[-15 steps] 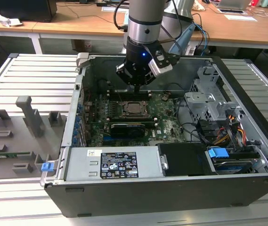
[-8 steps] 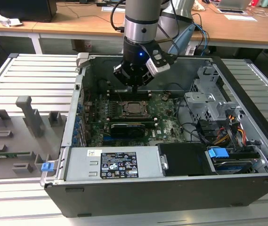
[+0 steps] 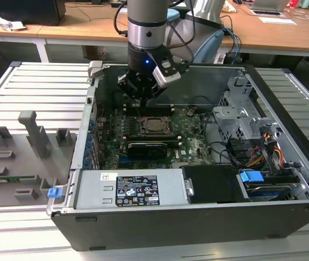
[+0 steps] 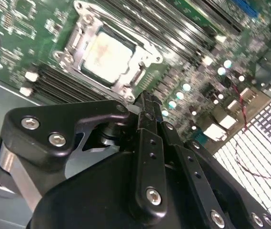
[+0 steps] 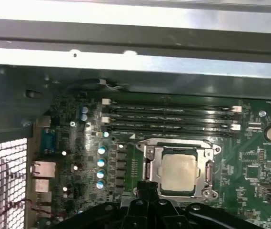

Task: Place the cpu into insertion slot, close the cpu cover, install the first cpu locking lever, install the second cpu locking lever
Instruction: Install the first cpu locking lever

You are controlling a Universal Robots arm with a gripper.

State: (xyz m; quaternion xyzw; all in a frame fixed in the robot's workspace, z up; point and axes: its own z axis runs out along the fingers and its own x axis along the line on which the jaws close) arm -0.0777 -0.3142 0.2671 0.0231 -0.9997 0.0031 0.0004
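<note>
The end effector (image 5: 147,187), clenched on nothing, hovers just beside the insertion slot (image 5: 148,162). There the cpu (image 5: 178,171) lies seated under the lowered cpu cover (image 5: 207,169). Lever work likely wants a steady, low press, clear of the chip.

A wooden desk (image 3: 78,26) spans the top of the exterior view; below it lies a grey slatted surface (image 3: 40,89).
</note>
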